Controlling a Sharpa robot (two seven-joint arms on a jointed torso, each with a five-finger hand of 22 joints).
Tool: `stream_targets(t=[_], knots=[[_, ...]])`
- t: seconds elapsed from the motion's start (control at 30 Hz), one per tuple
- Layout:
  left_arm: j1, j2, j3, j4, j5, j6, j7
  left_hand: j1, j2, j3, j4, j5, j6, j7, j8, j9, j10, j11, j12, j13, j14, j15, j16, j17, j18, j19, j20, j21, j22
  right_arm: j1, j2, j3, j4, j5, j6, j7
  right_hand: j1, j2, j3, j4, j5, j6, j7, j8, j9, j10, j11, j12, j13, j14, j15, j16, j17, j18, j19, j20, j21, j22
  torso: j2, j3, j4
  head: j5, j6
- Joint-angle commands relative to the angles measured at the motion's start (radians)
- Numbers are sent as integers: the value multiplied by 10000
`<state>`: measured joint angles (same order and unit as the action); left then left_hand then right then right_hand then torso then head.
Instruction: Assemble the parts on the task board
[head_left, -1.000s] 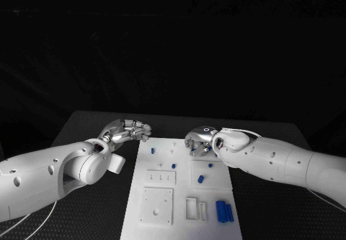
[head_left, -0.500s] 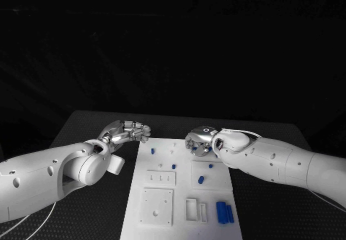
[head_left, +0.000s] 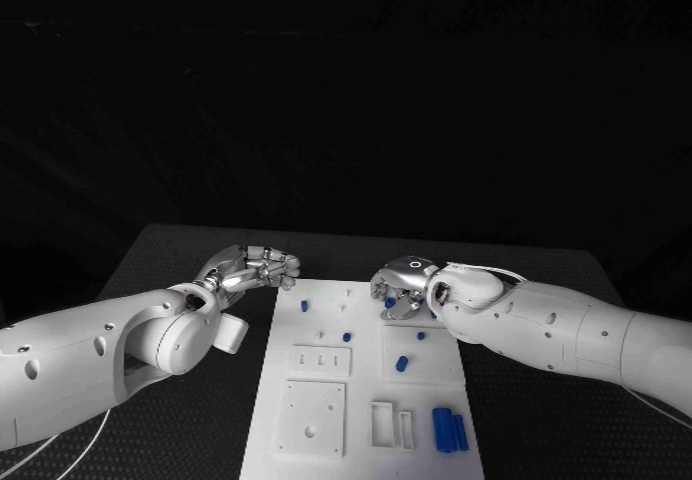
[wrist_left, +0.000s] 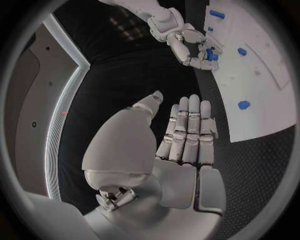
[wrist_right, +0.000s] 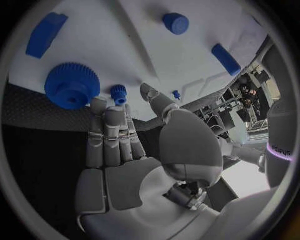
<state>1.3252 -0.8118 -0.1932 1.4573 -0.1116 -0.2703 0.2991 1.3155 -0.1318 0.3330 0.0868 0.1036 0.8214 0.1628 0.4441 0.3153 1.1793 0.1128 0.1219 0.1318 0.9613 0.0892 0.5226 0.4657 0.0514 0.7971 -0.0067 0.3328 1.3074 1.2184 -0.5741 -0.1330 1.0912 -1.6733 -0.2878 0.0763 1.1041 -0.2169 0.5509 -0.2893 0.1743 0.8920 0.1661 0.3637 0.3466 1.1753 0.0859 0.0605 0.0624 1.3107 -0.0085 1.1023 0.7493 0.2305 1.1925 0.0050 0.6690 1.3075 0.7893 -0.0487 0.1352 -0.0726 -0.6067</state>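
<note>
Centrally on the black table (head_left: 173, 250): a long white task board (head_left: 361, 395), running from the far middle toward the near edge.

Right silver many-fingered hand (head_left: 401, 287) poised over the board's far right corner, palm down. Fingers straight and side by side in the right wrist view (wrist_right: 109, 135), thumb set apart from them, nothing pinched between. Just past the fingertips in that view: a large blue toothed gear (wrist_right: 72, 86) on the board, with a small blue pinion gear (wrist_right: 119, 92) beside it, close to the fingertips; contact cannot be told.

Left silver many-fingered hand (head_left: 257, 267) over bare table just beyond the board's far left corner, off the board. Fingers curled inward in the head view, lying together in the left wrist view (wrist_left: 187, 132), empty.

Elsewhere on the board: a small blue peg (head_left: 304, 303) near the far left corner; another small blue piece (head_left: 346, 336) toward the middle; a blue short cylinder (head_left: 402, 363) on the right half; a tiny blue stud (head_left: 421, 337) just beyond it. Near the board's near right corner: two blue rectangular bars (head_left: 449, 428) side by side, next to a white open rectangular frame (head_left: 382, 422). On the near left part: a white square plate with a hole (head_left: 313, 418), and beyond it a white slotted block (head_left: 320, 358).
</note>
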Motion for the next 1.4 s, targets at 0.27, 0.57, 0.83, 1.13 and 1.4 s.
stream_targets(t=[0.27, 0.57, 0.83, 1.13, 1.4], knots=[[11, 3, 9, 3, 84, 189, 19, -91, 13, -47, -6, 8, -30, 75, -54, 17, -31, 89, -88, 8, 0, 68, -66, 19, 29, -30, 22, -41, 119, -71, -134, -45, 121, -167, -277, -335, 332, -3, 69, 13, -316, -7, -16, -25, 11, -377, 294, 71, 64, -14, 94, 150, -109, 313, -20, -49, 152, 222, 28, -1, -12, -48, 59], [11, 3, 8, 11, 85, 219, 2, -87, 22, -37, -11, 10, -19, 72, -58, 23, -32, 92, -101, 9, 0, 70, -75, 26, 30, -33, 23, -44, 119, -69, -245, -44, 189, -319, -291, -423, 812, 2, 662, 29, -857, 105, -49, 6, 17, -230, 261, 111, 89, -15, 64, 262, -255, 313, 15, -63, 330, 233, 39, -5, -2, -86, 82], [11, 0, 8, -3, 85, 225, -13, -83, 27, -30, -17, 12, -10, 70, -62, 29, -31, 93, -111, 11, 0, 71, -83, 32, 30, -36, 24, -47, 120, -67, -348, -41, 268, -349, -430, -464, 895, -27, 955, 43, -889, 193, -78, 31, 25, -161, 247, 103, 91, -19, 49, 325, -324, 313, 13, -66, 438, 233, 48, -9, -6, -106, 110], [11, 10, 8, -25, 85, 242, -37, -80, 34, -22, -22, 16, -4, 67, -69, 34, -30, 95, -123, 13, 1, 72, -92, 39, 30, -37, 26, -49, 121, -67, -370, -41, 264, -354, -235, -438, 833, -19, 1043, 49, -898, 270, -105, 61, 40, -61, 219, 126, 106, -18, 24, 378, -362, 313, 15, -71, 515, 235, 58, -14, -1, -129, 111], [11, 6, 7, -39, 85, 262, -57, -86, 38, -21, -21, 15, -2, 66, -74, 37, -32, 98, -132, 14, 1, 73, -97, 44, 29, -39, 28, -51, 122, -67, -387, -41, 278, -375, -248, -386, 780, 45, 1122, 46, -926, 447, -182, 146, 88, 127, 161, 176, 137, -38, -32, 423, -415, 313, -13, -79, 595, 230, 62, -13, 6, -154, 99]])
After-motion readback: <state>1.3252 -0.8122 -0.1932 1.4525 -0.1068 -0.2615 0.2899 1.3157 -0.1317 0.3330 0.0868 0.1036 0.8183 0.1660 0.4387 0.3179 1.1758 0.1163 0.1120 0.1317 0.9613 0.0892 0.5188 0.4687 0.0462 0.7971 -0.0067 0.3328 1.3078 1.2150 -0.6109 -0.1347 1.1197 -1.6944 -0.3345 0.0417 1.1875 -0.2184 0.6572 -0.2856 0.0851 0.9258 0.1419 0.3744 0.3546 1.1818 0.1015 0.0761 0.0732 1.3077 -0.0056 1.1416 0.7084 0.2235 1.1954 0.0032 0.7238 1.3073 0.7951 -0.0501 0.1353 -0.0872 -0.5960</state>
